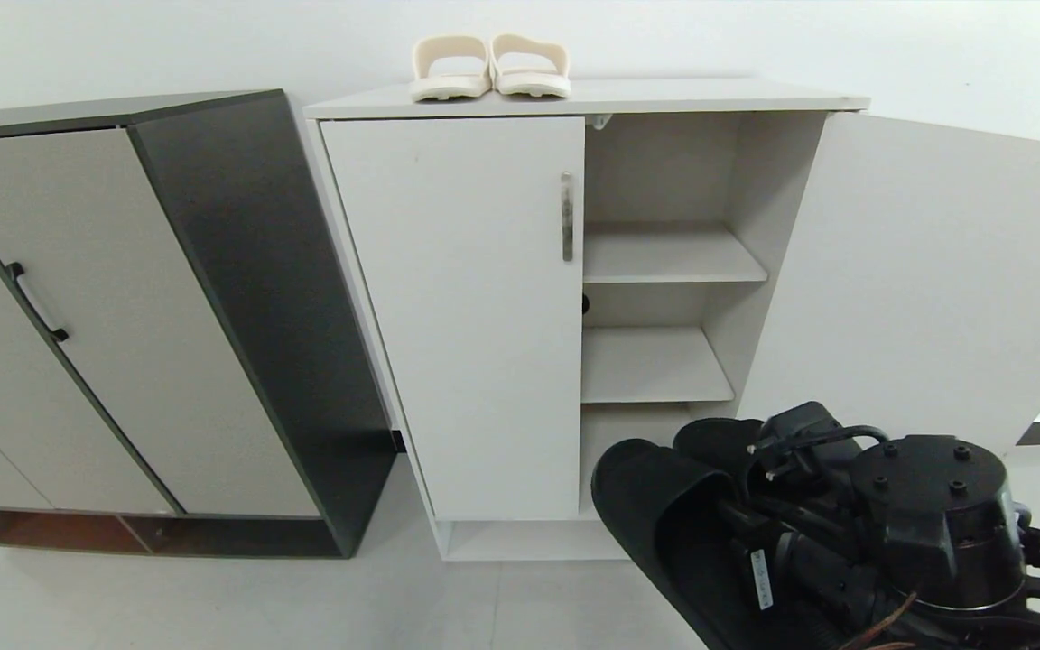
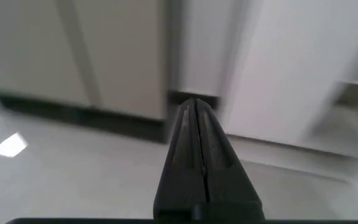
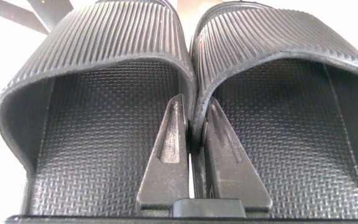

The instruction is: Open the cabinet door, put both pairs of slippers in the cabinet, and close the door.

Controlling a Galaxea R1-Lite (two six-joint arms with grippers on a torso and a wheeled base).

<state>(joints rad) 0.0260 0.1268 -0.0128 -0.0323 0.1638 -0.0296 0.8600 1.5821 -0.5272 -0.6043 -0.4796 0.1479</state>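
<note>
Cabinet (image 1: 710,95) at centre, backed against the far wall; a neighbouring cabinet (image 1: 249,298) stands just beside it on the left. On the cabinet's top, towards its left and far edge, rests one pair of slippers (image 1: 490,68), side by side. The left door (image 1: 457,316) covers the left half; the right door (image 1: 917,271) stands swung out to the right, exposing an upper shelf (image 1: 664,257) above a lower shelf (image 1: 651,366). Near and right, before the exposed compartment, the second pair of slippers (image 1: 655,506) hangs on the right gripper (image 3: 194,106), one finger inside each slipper, their inner walls pinched between. The left gripper (image 2: 196,109) hangs over the floor (image 1: 213,605), before the junction of the two cabinets.
</note>
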